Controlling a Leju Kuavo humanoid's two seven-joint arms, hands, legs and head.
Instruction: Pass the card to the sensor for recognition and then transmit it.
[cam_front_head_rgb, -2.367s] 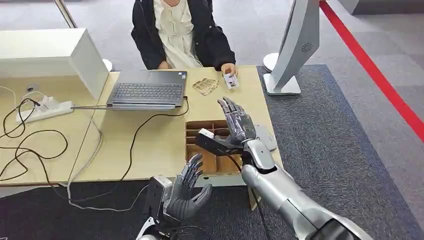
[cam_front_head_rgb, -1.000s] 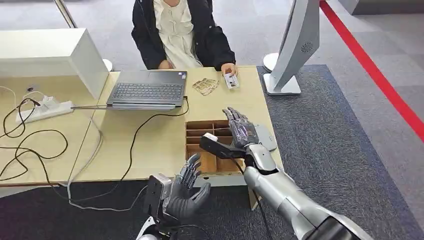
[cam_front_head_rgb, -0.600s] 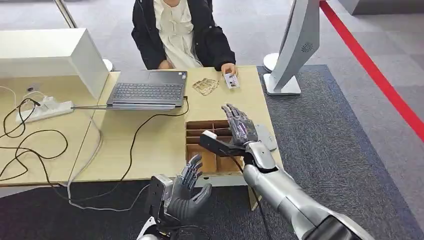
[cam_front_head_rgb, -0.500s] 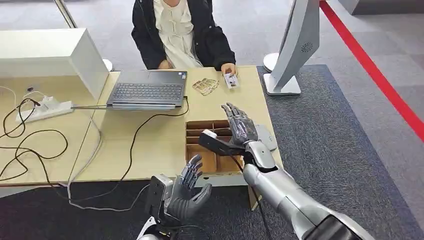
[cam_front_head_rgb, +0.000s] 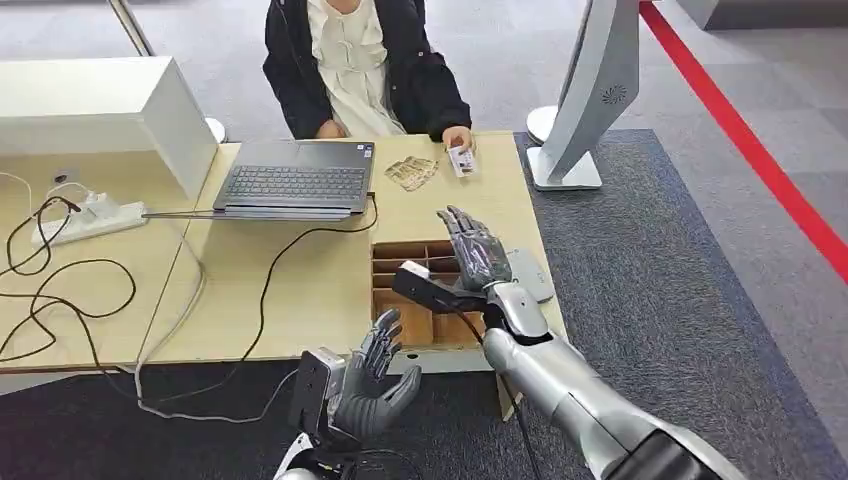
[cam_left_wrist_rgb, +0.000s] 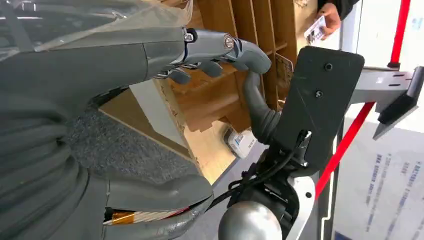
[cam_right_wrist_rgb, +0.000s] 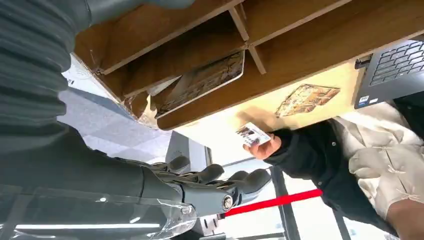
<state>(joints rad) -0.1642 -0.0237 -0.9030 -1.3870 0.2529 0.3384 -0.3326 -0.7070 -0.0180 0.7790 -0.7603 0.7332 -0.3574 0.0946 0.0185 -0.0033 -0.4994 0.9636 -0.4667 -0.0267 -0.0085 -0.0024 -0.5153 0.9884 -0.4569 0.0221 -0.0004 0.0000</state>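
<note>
A person across the table presses a white card (cam_front_head_rgb: 461, 160) (cam_right_wrist_rgb: 252, 135) (cam_left_wrist_rgb: 316, 31) onto the far tabletop with one hand. My right hand (cam_front_head_rgb: 473, 250) hovers over the wooden divided box (cam_front_head_rgb: 399, 289), fingers spread and nothing in it. A grey flat sensor pad (cam_front_head_rgb: 530, 274) lies just right of the box. My left hand (cam_front_head_rgb: 376, 375) stays below the table's front edge, fingers apart and holding nothing. In the right wrist view a patterned card (cam_right_wrist_rgb: 202, 82) leans inside one box compartment (cam_right_wrist_rgb: 165, 52).
A small stack of patterned cards (cam_front_head_rgb: 410, 172) (cam_right_wrist_rgb: 306, 95) lies beside the laptop (cam_front_head_rgb: 297, 180). Cables (cam_front_head_rgb: 60, 280) and a power strip (cam_front_head_rgb: 85, 218) cover the left of the table. A white stand (cam_front_head_rgb: 585, 95) rises at the far right corner.
My right hand sank and drew back toward the box, then edged left a little. The left hand barely shifted. The person's card stayed in place.
</note>
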